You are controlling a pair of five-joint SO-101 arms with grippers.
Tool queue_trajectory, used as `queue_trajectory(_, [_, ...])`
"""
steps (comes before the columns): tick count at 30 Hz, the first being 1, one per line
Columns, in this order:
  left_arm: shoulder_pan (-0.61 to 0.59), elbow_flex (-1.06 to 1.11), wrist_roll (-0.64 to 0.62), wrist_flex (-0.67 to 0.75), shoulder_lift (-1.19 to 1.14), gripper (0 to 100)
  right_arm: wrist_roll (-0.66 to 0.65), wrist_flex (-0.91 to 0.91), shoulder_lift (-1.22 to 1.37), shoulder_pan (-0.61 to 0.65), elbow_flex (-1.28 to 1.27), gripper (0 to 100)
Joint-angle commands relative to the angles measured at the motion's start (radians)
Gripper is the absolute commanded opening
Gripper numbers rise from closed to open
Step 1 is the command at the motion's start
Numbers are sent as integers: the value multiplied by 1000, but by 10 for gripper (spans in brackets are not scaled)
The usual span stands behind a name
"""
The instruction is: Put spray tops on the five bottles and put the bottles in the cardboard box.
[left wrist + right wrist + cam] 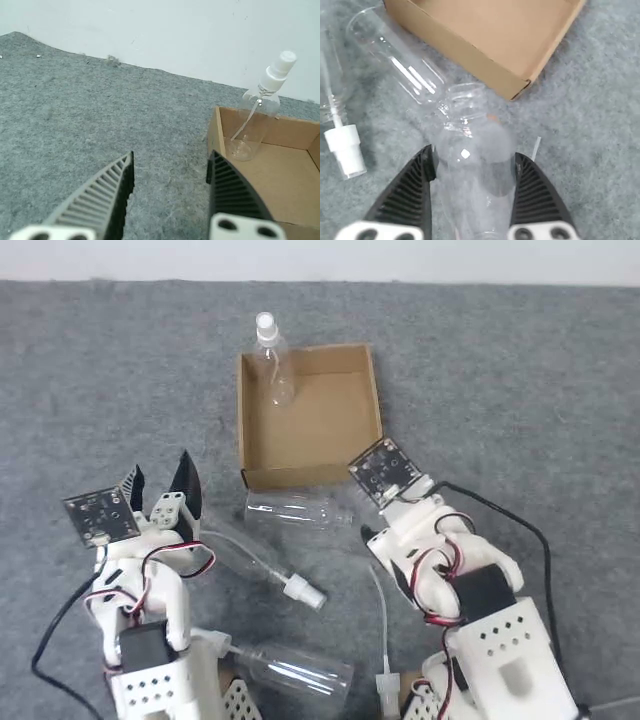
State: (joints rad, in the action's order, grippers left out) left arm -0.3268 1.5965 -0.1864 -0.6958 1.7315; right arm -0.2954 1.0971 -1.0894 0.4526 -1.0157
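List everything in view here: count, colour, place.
cardboard box: one, brown, mid-table.
topped bottles: three, clear, white tops; one upright in the box, one lying by the left arm, one lying at the near edge.
other bottle: one, clear, lying; topless before the box.
held bottle: one, clear, topless, in the right gripper.
loose spray top: one, white, by the right arm.
mat: one, grey, under everything.
grippers: two, black fingers; left gripper open, right gripper gripping the held bottle.

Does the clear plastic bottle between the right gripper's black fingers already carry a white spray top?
No, the clear plastic bottle in the right gripper has a bare, open neck with nothing fitted on it.
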Motion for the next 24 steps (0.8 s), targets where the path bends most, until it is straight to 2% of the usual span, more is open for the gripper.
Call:
queue_trajectory(1, [5,-28,6,29,15,224,14,-25,-30,-16,6,7])
queue_trajectory(3, [5,-44,6,23,14,224,14,-25,-30,-16,5,7])
queue_trajectory(7, [5,-117,6,-78,15,224,14,-25,-30,-19,5,7])
queue_trajectory(13, [46,-194,15,-183,14,225,40,-51,-31,-93,5,7])
queue_trajectory(18, [144,-194,127,-186,9,225,100,-79,-31,-173,5,7])
queue_trajectory(24, [203,-236,219,-247,8,225,150,-108,-31,-237,3,7])
